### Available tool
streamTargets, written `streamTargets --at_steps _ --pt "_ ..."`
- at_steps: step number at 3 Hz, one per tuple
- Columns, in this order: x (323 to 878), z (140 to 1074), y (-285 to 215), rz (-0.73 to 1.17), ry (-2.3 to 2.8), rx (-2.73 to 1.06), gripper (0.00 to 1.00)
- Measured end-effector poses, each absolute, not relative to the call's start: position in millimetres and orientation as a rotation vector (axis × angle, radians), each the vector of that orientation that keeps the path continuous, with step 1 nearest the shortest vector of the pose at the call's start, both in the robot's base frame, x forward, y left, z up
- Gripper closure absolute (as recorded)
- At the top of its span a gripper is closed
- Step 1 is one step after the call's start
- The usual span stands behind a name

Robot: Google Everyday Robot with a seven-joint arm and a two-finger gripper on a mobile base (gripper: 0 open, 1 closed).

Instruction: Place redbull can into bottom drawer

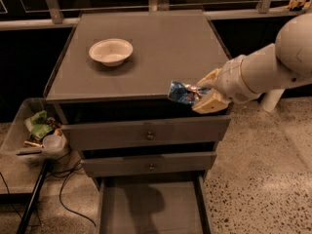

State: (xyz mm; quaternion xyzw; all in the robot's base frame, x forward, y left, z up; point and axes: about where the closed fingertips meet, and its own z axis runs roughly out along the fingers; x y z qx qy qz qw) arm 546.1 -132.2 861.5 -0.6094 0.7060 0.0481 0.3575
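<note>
The redbull can [182,92], blue and silver with red marks, lies sideways in my gripper [202,94]. The gripper is shut on the can and holds it in the air at the front edge of the cabinet top, right of centre, above the drawer fronts. My white arm [265,67] comes in from the right. The bottom drawer [151,209] is pulled open at the foot of the cabinet, its flat grey floor bare, below and a little left of the can.
A white bowl [111,51] sits on the grey cabinet top [161,38] at the left. Two knobbed drawers [146,133] are shut above the open one. A clear bin with trash [36,130] and cables stand on the floor at the left.
</note>
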Motion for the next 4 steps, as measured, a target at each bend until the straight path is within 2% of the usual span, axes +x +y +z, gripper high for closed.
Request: streamTargets --at_steps 2,4 --pt "480 814 -140 0.114 1.833 -1.510 1.00" --pt "486 710 -130 0.127 1.957 -1.495 1.00"
